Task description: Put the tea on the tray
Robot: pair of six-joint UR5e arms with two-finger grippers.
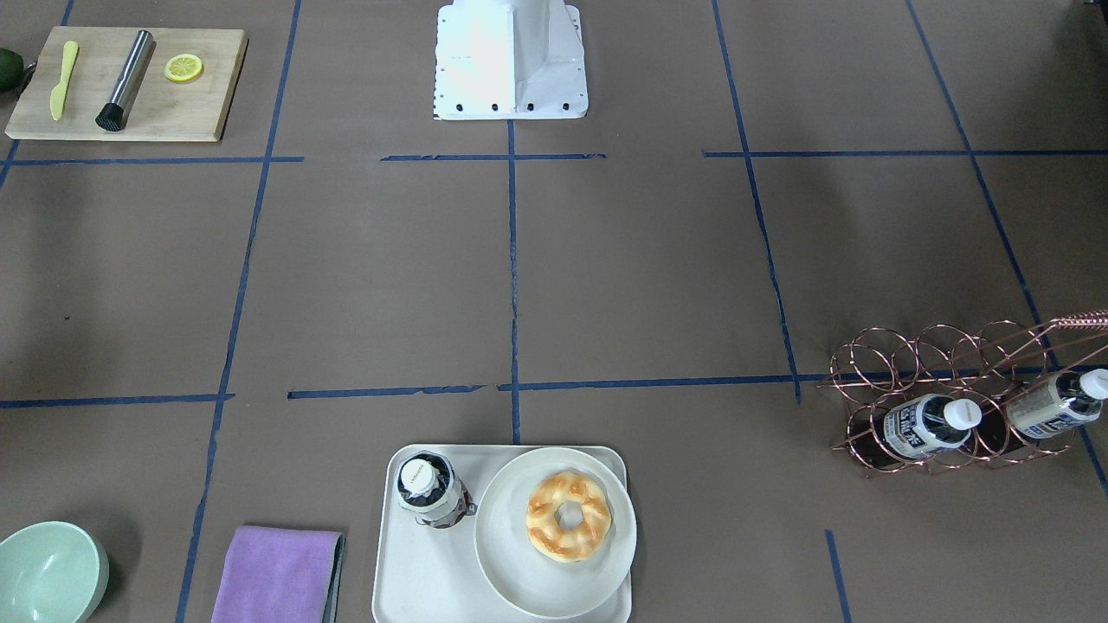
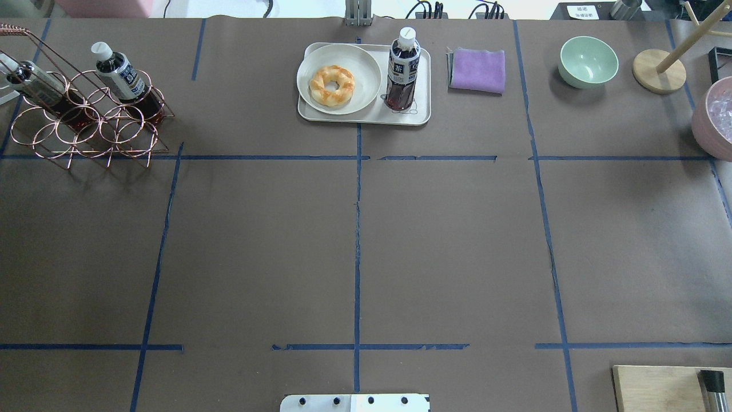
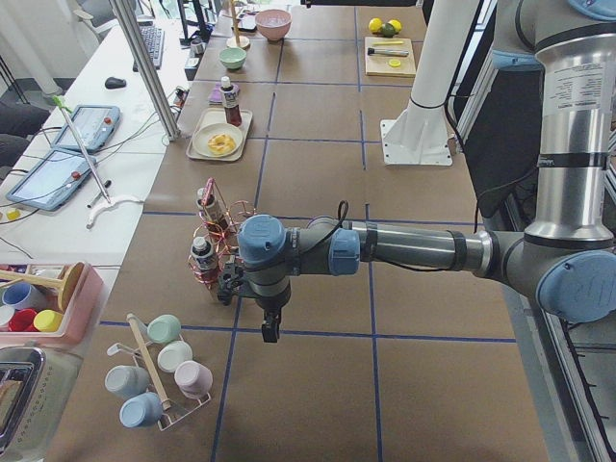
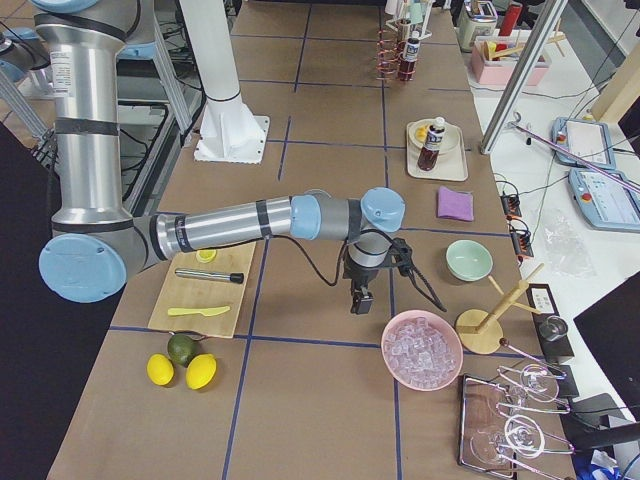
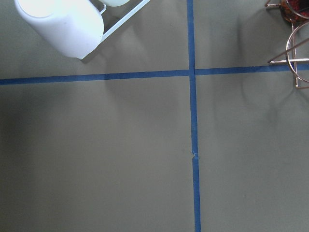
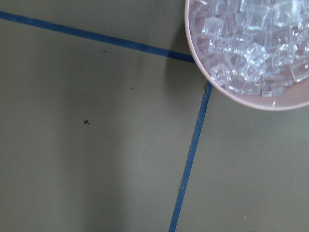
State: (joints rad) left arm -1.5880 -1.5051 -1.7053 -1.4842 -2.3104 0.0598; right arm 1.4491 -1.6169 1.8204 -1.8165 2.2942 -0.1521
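One tea bottle [image 1: 428, 489] stands upright on the off-white tray [image 1: 415, 571], beside the round plate; it also shows in the overhead view [image 2: 403, 68] on the tray [image 2: 420, 117]. Two more alike bottles [image 2: 120, 71] [image 2: 34, 83] lean in the copper wire rack [image 2: 86, 131]. My left gripper [image 3: 269, 329] shows only in the exterior left view, hanging over bare table near the rack; I cannot tell if it is open or shut. My right gripper [image 4: 358, 300] shows only in the exterior right view, near the pink bowl; I cannot tell its state. Neither holds anything that I can see.
A doughnut [image 1: 569, 515] lies on a white plate [image 1: 519, 571] on the tray. A purple cloth [image 1: 277, 575] and a green bowl [image 1: 48, 571] sit beside the tray. A wooden board [image 1: 130, 86] carries tools. A pink bowl of ice [image 6: 251, 43] and mugs [image 5: 63, 24] are near the grippers.
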